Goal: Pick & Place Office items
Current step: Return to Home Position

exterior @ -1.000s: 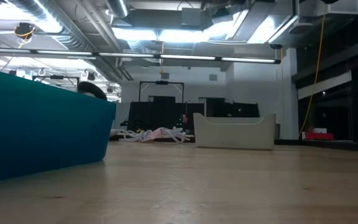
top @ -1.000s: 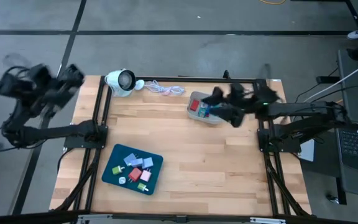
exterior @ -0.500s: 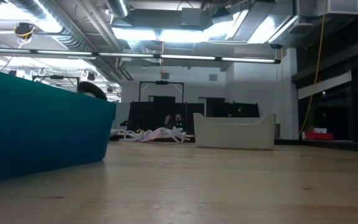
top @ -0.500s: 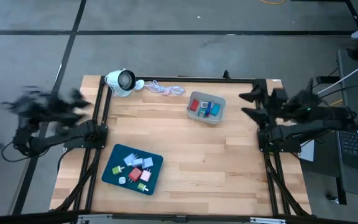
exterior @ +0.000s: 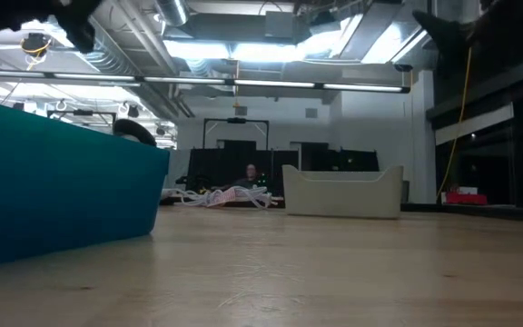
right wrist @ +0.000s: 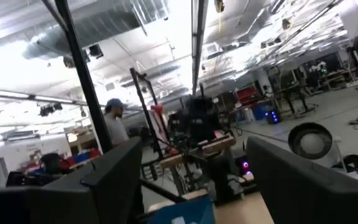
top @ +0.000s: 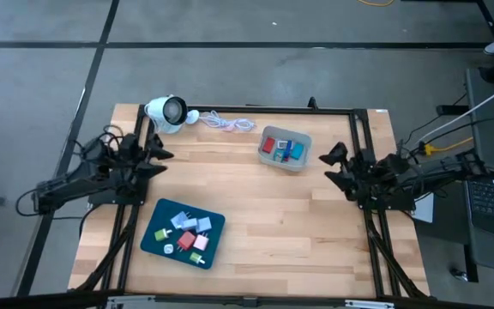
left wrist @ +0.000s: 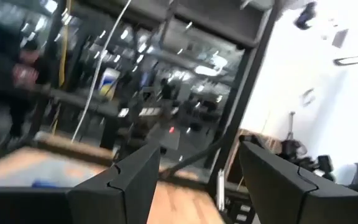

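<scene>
The office items are tiny coloured things, some of them plug-in chargers. Several lie in the dark teal tray (top: pixel 156 239) near the table's near left part, among them a red one (top: pixel 187 239) and a green one (top: pixel 161 234). Several more sit in the grey bin (top: pixel 265 157) at the far middle, red (top: pixel 269 145) and blue (top: pixel 294 152). My left gripper (top: pixel 163 146) (left wrist: pixel 197 186) is open over the table's left rail, left of both containers. My right gripper (top: pixel 327 167) (right wrist: pixel 197 186) is open near the right rail, right of the bin. Neither touches anything.
A white round device with a dark lens (top: pixel 166 112) stands at the far left corner, its pale cord (top: pixel 228 124) coiled beside it. Bare wood lies between tray and bin. A black frame (top: pixel 133 184) runs along the left and right sides. A person (right wrist: pixel 114 127) stands beyond the table.
My right gripper has drawn back from over the grey bin toward the table's right edge, then come a little toward the near side. My left arm has swung in from beyond the table's left side and lowered, so its gripper is now over the left rail.
</scene>
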{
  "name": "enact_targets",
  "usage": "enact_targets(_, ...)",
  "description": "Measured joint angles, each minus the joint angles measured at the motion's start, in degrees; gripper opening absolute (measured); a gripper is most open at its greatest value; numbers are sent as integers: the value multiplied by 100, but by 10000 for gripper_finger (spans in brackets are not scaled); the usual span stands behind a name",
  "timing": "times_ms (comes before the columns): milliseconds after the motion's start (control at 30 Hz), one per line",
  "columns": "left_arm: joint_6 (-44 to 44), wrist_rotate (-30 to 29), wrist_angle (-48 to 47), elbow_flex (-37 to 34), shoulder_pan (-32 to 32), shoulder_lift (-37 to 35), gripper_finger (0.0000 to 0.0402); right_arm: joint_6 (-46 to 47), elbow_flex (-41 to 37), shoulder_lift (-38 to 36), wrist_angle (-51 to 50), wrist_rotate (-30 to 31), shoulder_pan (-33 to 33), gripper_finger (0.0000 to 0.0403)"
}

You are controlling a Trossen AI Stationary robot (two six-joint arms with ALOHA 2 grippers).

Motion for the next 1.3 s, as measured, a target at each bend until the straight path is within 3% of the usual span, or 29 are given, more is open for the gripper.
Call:
enact_targets(100, 50, 34, 649, -316, -25, -35, 221, -18, -60, -2, -169, -85, 0, 293)
enact_targets(367, -21, -423, 731, -1150, -26, -26, 216, -272, -239, 8, -1241, -319, 0, 293)
enact_targets(500, 121, -970, 700, -1495, -24, -26, 218, -382, -288, 4, -1622, -596, 0, 293)
enact_targets(600, 290, -1636, 76, -1497, -24, -13, 222, -352, -297, 8, -1994, -714, -2, 293)
enact_targets(733, 532, -2111, -375, -1497, -24, -9, 227, -379, -295, 8, -2436, -725, -2, 294)
enact_targets(967, 437, -2145, -380, -1497, -24, -3, 237, -292, -309, 17, -3002, -692, -2, 294)
enact_targets(1100, 387, -2115, -379, -1497, -24, -2, 236, -530, -323, 57, -3243, -363, 0, 294)
enact_targets(1300, 355, -2095, -379, -1497, -24, 147, 233, -568, -327, 91, -2915, -335, -2, 294)
